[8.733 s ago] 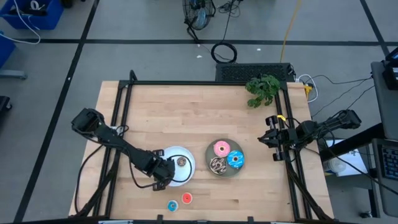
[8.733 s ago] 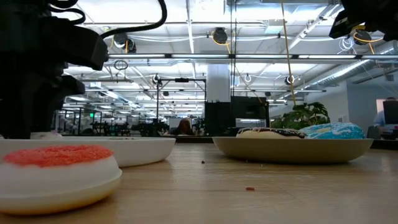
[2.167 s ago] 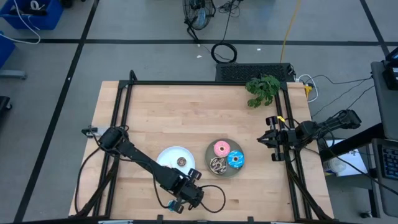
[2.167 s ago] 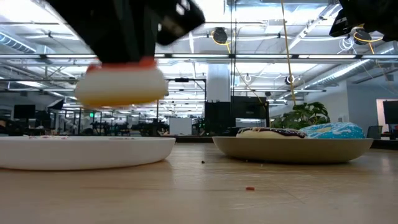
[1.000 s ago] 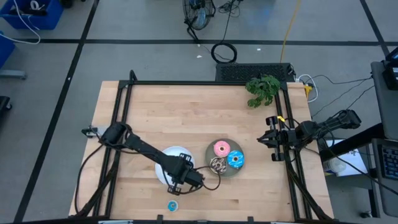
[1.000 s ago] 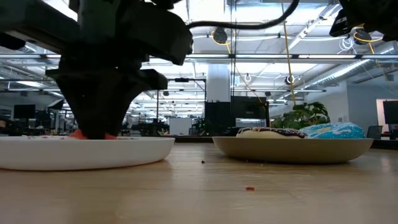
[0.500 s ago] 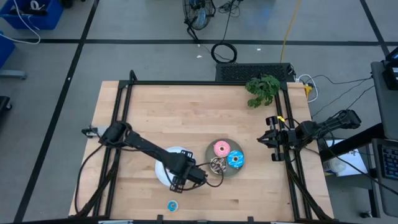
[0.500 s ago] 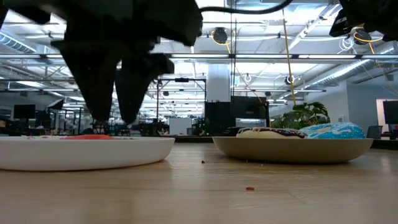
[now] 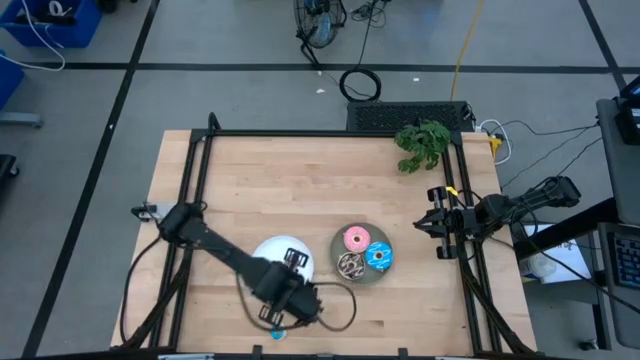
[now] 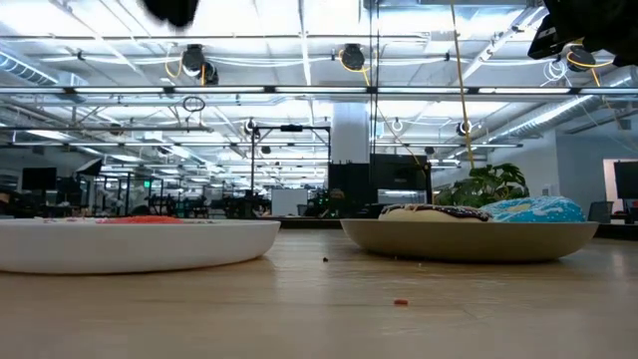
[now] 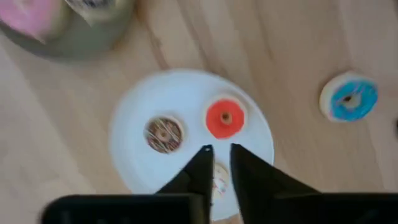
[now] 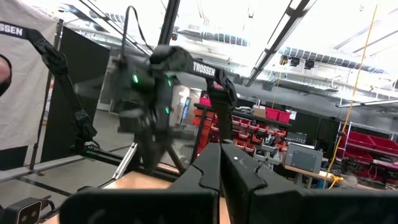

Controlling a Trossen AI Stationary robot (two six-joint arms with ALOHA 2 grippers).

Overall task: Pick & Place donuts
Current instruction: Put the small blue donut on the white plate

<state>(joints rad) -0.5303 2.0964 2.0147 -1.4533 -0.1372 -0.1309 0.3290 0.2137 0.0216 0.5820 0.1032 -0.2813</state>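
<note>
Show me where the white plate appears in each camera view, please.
High view: white plate near the table's front edge, left of centre.
Low view: white plate at the left, seen edge-on.
Left wrist view: white plate in the middle.
Right wrist view: not in it.
Shared landmark: the grey plate beside it.

text: "TROSSEN" in white capitals | on: the dark left arm (image 12: 186,65) seen in the right wrist view, along its upper link | second: "TROSSEN" partly cut off on a dark arm strut (image 12: 37,37) at about 10 o'clock of that view | other views: nothing legible
</note>
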